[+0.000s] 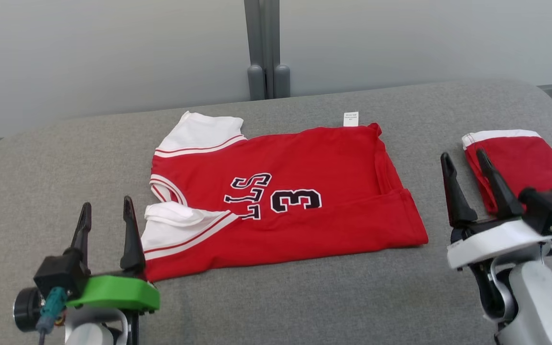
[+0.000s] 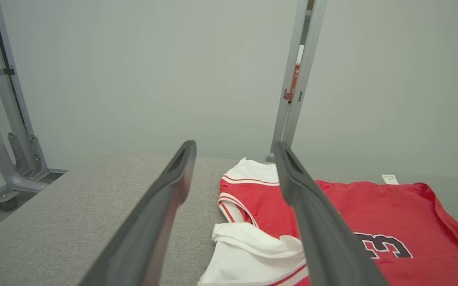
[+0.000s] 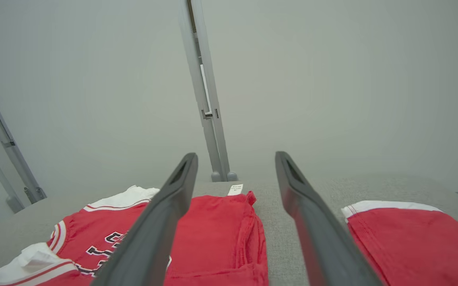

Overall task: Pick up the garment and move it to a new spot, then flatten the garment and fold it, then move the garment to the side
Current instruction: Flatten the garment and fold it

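Jersey (image 1: 295, 191) is lying spread on the grey table (image 1: 41, 158) in the head view, its white sleeve (image 1: 175, 225) just beside the left gripper (image 1: 107, 203) and the right gripper (image 1: 463, 154) hovering between it and a folded red garment (image 1: 525, 163), both claws gaping empty. In the left wrist view that sleeve (image 2: 249, 250) is showing between the parted fingers (image 2: 165, 206); the right wrist view is showing the jersey (image 3: 213, 230) lower left.

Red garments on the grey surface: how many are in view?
2. The red jersey lies spread in the middle. A folded red garment sits at the far right, partly behind the right gripper and cut off by the frame edge.
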